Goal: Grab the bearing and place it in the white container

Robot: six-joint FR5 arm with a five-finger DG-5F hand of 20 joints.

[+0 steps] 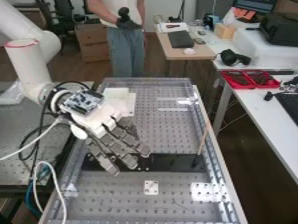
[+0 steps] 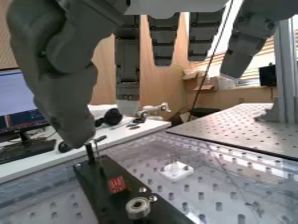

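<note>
The hand hangs over the middle of the bench in the high view, its fingers extended and spread above the black plate. In the wrist view the hand has straight fingers and a thumb pointing down, with nothing held. A round metal bearing sits on the black plate, near small metal studs and a red label, below and apart from the thumb. The small white square piece, possibly the white container, lies on the perforated bench beside the plate; in the wrist view this white piece is flat.
A thin upright rod stands at the plate's far right end. Raised clear edges border the perforated bench. A white side table with red trays stands to the right. Cables hang left of the bench.
</note>
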